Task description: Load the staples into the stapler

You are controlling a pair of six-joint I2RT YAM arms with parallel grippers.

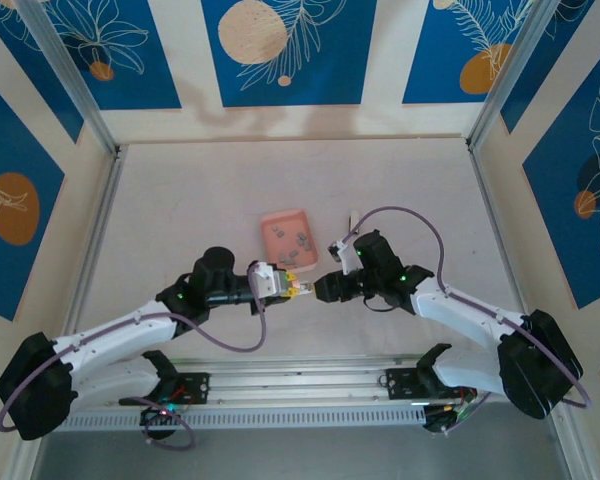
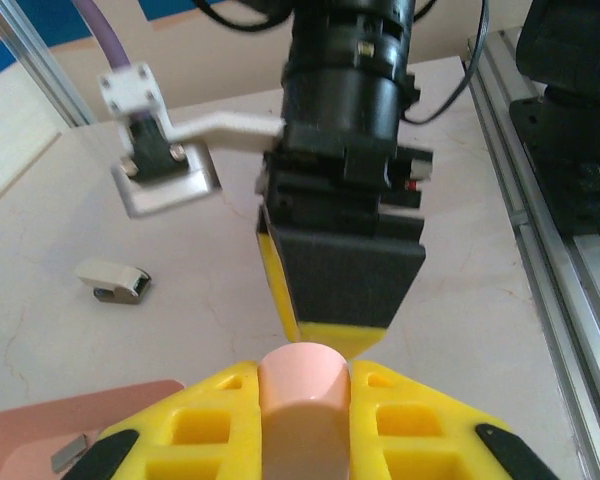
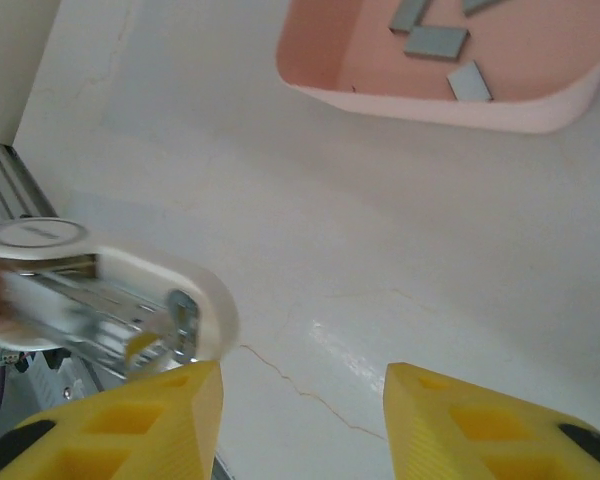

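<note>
My left gripper (image 2: 302, 372) is shut on the stapler (image 2: 302, 410), whose rounded salmon-pink end sticks out between the yellow fingers. In the right wrist view the stapler (image 3: 110, 310) appears at the left, white-shelled with a bare metal channel facing the camera. My right gripper (image 3: 302, 378) is open just to the right of it, with only table between its fingers. In the top view the left gripper (image 1: 292, 290) and the right gripper (image 1: 323, 289) face each other tip to tip. The staples (image 3: 435, 40) lie as small grey strips in the pink tray (image 3: 540, 112).
The pink tray (image 1: 285, 235) sits just beyond both grippers at the table's middle. A small white and grey piece (image 2: 113, 280) lies on the table behind the right gripper. The rail (image 1: 300, 375) runs along the near edge.
</note>
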